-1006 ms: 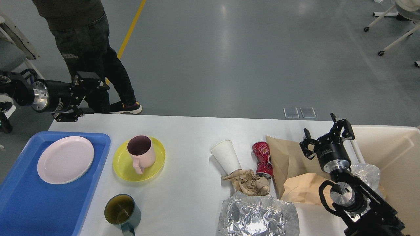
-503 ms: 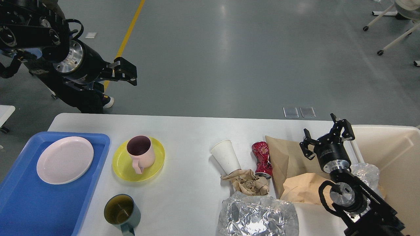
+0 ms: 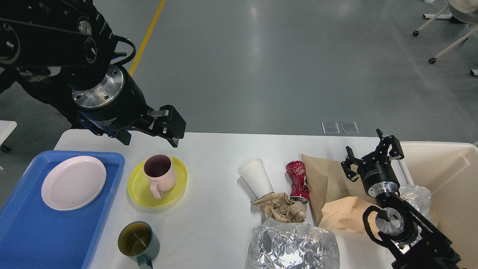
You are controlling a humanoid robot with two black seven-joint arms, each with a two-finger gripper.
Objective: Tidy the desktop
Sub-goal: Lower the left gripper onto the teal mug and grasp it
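The large white rectangular desktop point(image 3: 213, 160) with rounded corners fills the lower half of the head view, with grey floor beyond its far edge. At its left end lies a blue plastic tray point(image 3: 22, 231) holding a pale pink round plate point(image 3: 73, 182). Just beside the tray sits a yellow round plate point(image 3: 170, 194) bearing a pink mug point(image 3: 161, 176) with a dark inside, its handle pointing toward the near edge. Nearer the robot stands a dark green mug point(image 3: 137, 242). Toward the right, a white paper cup point(image 3: 257, 178) lies tipped on its side, its narrow end touching a wad of crumpled brown paper point(image 3: 281, 207); a crushed red can point(image 3: 297, 181) lies just beside it. Brown paper bags point(image 3: 328, 186) rest between the can and a beige plastic bin point(image 3: 448, 175) at the right edge, and a sheet of crumpled aluminium foil point(image 3: 293, 246) lies at the near edge. The left gripper point(image 3: 164, 129) hangs above the far edge of the desktop, over the yellow plate and holding nothing; its fingers are wide apart. The right gripper point(image 3: 371, 155) points nearly level toward the far edge near the bin, its fingers spread and empty.
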